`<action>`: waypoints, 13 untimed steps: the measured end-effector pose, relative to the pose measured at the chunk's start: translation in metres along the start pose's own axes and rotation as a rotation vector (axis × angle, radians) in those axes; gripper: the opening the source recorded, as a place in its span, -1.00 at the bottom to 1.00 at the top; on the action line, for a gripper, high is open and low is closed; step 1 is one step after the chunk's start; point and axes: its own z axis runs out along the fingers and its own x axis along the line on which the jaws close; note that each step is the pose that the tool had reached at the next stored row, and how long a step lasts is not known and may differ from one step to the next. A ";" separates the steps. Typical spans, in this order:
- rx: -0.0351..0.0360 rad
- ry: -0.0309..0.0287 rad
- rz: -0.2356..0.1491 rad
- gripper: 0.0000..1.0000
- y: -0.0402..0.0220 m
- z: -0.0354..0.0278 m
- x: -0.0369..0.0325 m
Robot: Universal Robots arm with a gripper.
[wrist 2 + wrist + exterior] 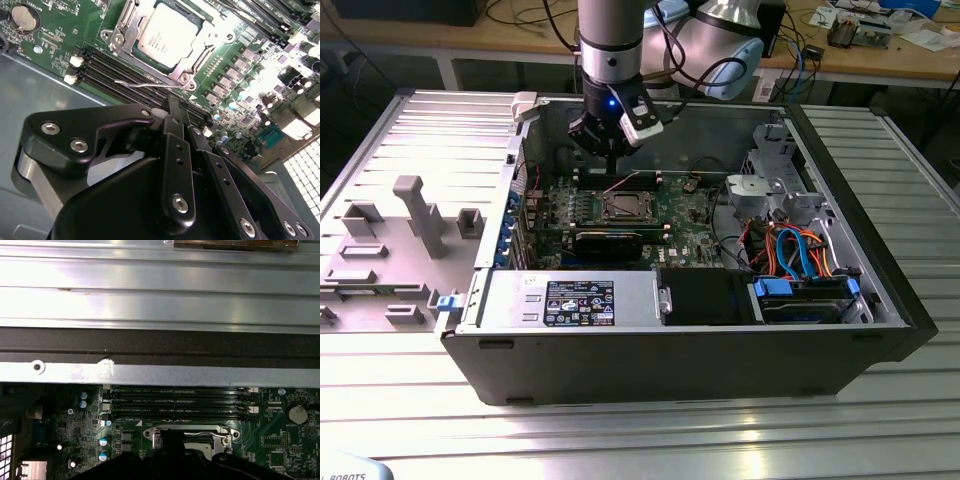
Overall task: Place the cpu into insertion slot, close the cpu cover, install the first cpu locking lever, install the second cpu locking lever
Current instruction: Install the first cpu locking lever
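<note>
1. Workshop bench, ribbed metal top; open case (pixel 880 300) on it.
2. Gripper (pixel 178 107) — fingers pressed together, empty — hangs over lever (pixel 142 84).
3. Cpu (pixel 167 35) sits in slot, cover (pixel 197 57) down.
4. Risk: lever slips off — memory slots (pixel 117 70) get scraped.

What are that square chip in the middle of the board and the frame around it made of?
The cpu has a top that looks like matte silvery-grey metal, pale and evenly lit, with faint print. The cpu cover around it seems to be thin, shinier stamped steel, judging by its bright glints and bent edges. The motherboard looks like green laminate.
</note>
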 end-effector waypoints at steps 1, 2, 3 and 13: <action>0.0001 0.0001 0.000 -0.79 0.0000 0.0000 0.0000; -0.0001 -0.0001 0.000 -0.79 0.0000 0.0003 0.0000; -0.0001 -0.0001 0.000 -0.79 0.0000 0.0004 0.0000; -0.0002 0.0000 0.000 -0.79 0.0000 0.0005 0.0000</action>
